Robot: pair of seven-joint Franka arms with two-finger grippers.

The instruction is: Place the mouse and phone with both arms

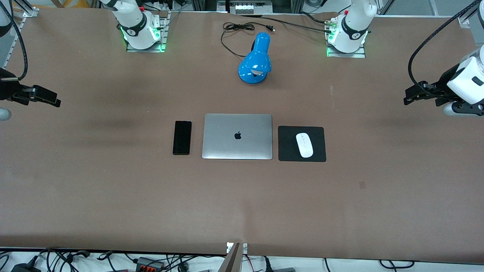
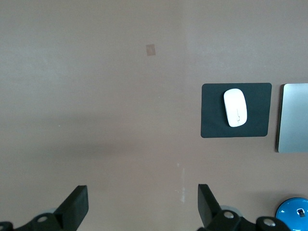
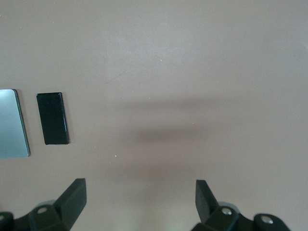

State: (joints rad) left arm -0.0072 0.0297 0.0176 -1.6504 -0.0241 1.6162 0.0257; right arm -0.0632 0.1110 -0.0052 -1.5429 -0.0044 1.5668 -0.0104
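Note:
The white mouse point(image 1: 304, 145) lies on a black square mouse pad point(image 1: 287, 151) beside the closed silver laptop point(image 1: 237, 136), toward the left arm's end of the table; it also shows in the left wrist view point(image 2: 235, 108). The black phone point(image 1: 182, 137) lies flat on the table beside the laptop, toward the right arm's end; it also shows in the right wrist view point(image 3: 52, 125). My left gripper point(image 1: 410, 96) hangs open and empty high over the left arm's end of the table point(image 2: 143, 202). My right gripper point(image 1: 53, 99) hangs open and empty over the right arm's end point(image 3: 140, 197).
A blue desk lamp point(image 1: 255, 60) with a black cord point(image 1: 234, 28) stands farther from the front camera than the laptop, between the two arm bases. The brown table point(image 1: 242, 204) is bare nearer the front camera.

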